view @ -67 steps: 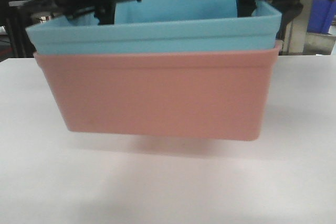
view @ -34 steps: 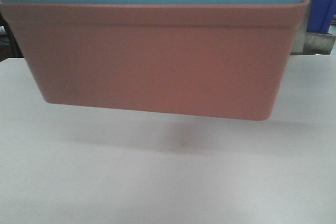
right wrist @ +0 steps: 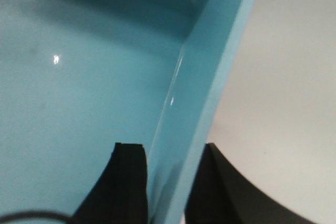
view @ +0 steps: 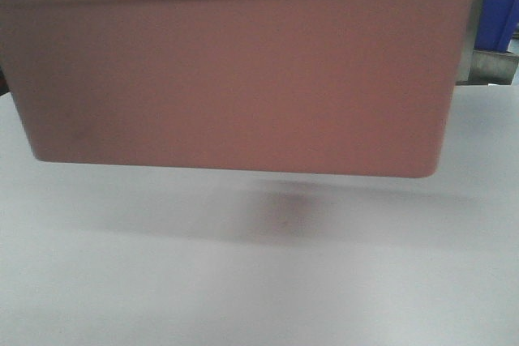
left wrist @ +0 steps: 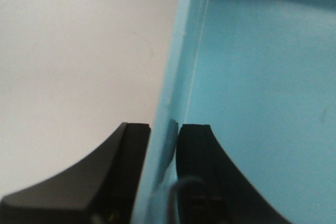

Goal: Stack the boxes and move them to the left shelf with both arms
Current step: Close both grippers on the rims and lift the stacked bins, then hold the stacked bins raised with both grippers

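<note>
Grips a wall of the light turquoise tub with the left hand, one finger inside, one outside; clamps another wall likewise with the right hand. Holds the salmon pink tub clear of the white bench, spanning 9 to 3 o'clock in the front view. Casts a shadow at 6; shows a dark blue crate at 2.

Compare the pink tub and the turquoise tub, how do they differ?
The pink tub is salmon, the turquoise tub blue-green. Front view: the pink tub fills about the upper half of the frame, the turquoise tub is a top sliver. The left gripper and right gripper pinch the turquoise tub's walls, not visibly the pink tub. Both hang above the table.
</note>
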`<state>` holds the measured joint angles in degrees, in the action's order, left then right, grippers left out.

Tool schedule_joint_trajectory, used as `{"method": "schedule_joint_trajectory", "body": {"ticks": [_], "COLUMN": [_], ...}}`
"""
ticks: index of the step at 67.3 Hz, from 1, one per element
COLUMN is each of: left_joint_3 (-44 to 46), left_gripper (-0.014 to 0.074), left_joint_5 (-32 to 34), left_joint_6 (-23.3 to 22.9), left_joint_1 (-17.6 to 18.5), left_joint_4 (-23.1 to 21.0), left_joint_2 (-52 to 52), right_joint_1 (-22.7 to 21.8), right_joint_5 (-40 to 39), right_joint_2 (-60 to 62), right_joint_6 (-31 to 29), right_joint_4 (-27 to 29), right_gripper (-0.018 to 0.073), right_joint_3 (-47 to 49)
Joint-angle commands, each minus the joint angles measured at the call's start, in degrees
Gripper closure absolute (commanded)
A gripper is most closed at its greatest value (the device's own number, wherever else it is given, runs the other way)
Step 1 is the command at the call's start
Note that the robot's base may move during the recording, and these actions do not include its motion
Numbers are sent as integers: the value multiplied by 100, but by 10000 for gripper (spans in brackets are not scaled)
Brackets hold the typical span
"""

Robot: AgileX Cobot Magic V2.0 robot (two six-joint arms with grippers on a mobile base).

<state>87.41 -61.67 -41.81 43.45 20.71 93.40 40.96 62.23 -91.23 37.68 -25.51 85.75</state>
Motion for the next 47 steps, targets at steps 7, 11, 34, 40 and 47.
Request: {"method": "schedule_joint_trajectory", "body": {"ticks": [7, 11, 34, 40, 47], "left_joint_3": [262, 262, 262, 262, 262], "left_gripper": [599, 599, 599, 599, 599], "left_joint_5": [1364, 1364, 1453, 1465, 1465], "left_joint_6": [38, 38, 69, 69, 69], "left_joint_1": [422, 462, 462, 462, 462], "left_joint_4": [-700, -667, -553, -541, -541], "left_joint_2": [-160, -128, -31, -31, -31], "right_joint_1": [283, 282, 282, 282, 282], "right_joint_5": [-1514, -1494, -1254, -1265, -1265], "right_joint_2": [151, 151, 151, 151, 151], "right_joint_6": [317, 317, 317, 317, 317], "right_joint_4": [319, 319, 302, 302, 302], "right_gripper": [504, 504, 504, 504, 504], "right_joint_3": [219, 219, 219, 219, 219]}}
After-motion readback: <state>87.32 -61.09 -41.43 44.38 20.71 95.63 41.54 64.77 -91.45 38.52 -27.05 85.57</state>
